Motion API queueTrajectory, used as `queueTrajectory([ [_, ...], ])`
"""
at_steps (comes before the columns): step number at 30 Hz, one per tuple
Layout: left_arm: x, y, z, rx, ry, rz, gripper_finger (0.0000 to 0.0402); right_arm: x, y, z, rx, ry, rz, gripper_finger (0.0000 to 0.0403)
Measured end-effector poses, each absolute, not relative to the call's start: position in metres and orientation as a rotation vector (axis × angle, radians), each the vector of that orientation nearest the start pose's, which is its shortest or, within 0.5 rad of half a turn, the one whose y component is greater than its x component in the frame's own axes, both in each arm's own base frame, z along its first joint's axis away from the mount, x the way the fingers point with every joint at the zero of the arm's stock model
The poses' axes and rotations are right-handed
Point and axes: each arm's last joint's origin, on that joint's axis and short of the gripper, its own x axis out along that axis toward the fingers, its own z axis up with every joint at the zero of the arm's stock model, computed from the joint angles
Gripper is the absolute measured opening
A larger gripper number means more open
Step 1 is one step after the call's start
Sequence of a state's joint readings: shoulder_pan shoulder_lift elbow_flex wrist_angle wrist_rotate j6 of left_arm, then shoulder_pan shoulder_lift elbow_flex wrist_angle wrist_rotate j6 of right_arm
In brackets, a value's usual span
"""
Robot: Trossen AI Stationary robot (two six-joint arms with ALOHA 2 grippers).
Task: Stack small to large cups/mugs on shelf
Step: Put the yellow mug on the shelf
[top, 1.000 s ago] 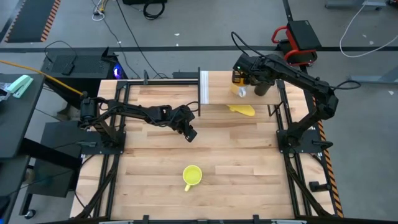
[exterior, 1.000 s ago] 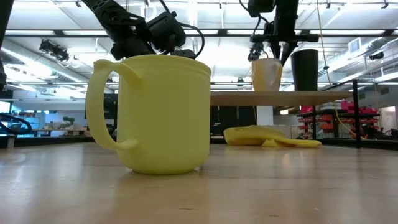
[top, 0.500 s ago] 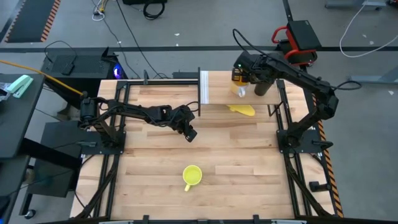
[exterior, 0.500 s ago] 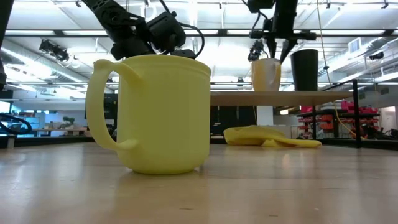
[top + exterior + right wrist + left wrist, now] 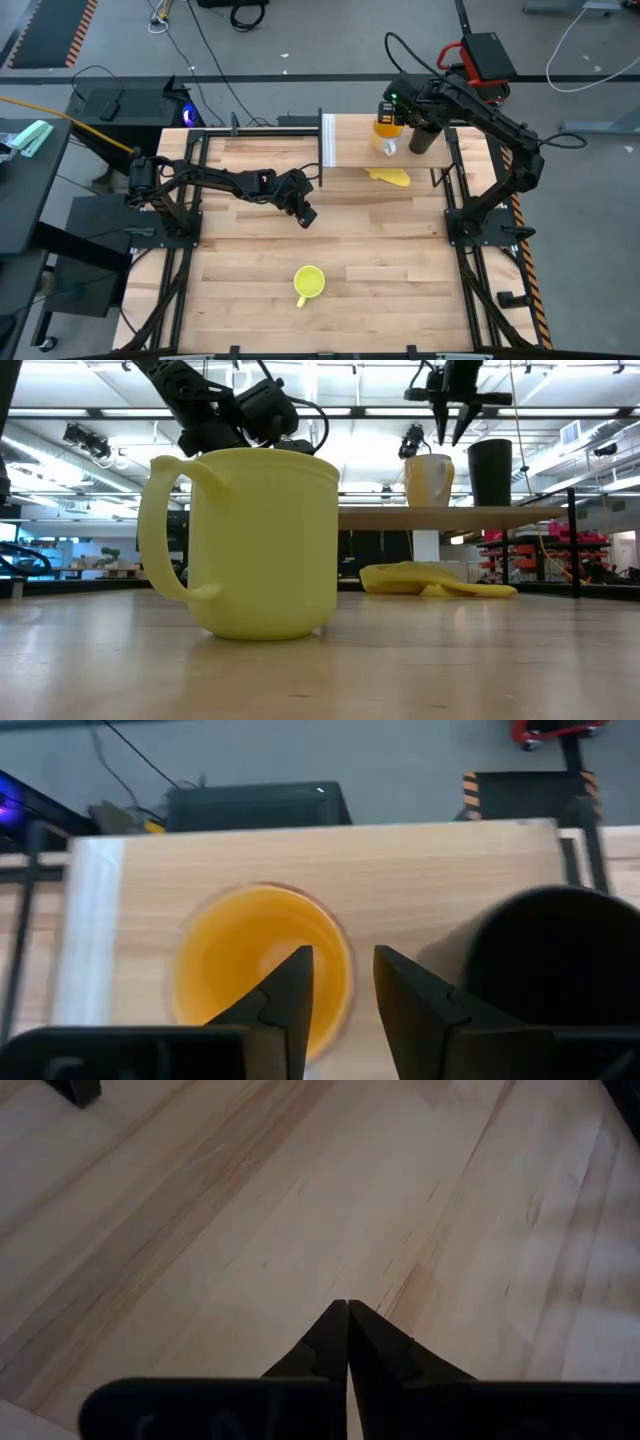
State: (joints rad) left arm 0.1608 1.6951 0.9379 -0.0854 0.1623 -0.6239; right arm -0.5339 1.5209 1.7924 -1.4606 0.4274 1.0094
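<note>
On the shelf (image 5: 355,140) the orange cup (image 5: 385,129) stands upright on its base, with the tall black cup (image 5: 422,140) beside it. In the low view my right gripper (image 5: 452,428) hangs open above the two cups (image 5: 430,480), touching neither. Its wrist view looks down into the orange cup (image 5: 250,965), with the black cup (image 5: 550,955) alongside. The yellow mug (image 5: 309,283) stands upright on the tabletop near the front edge. My left gripper (image 5: 306,215) waits shut over the table's middle, its tips (image 5: 347,1320) closed over bare wood.
A flat yellow banana-like thing (image 5: 388,176) lies on the tabletop under the shelf's near edge. The shelf's white end panel (image 5: 327,140) stands at its left end, with thin black posts (image 5: 573,545) at the right. Bare wood lies between the mug and the shelf.
My right gripper has opened, let go of the orange cup's rim and risen straight up above the shelf. The orange cup stays upright on the shelf beside the black one.
</note>
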Motion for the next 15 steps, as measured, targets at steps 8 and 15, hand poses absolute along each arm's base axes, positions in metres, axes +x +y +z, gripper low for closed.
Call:
queueTrajectory([
  [8,0.332,0.049,0.169,-0.719,0.814,0.259,0.0025,0.210,-0.126,0.445,0.811,0.678,-1.218,0.0110],
  [15,0.332,0.047,0.168,-0.738,0.835,0.211,0.0013,0.190,-0.072,0.501,0.722,0.556,-0.947,0.0101],
])
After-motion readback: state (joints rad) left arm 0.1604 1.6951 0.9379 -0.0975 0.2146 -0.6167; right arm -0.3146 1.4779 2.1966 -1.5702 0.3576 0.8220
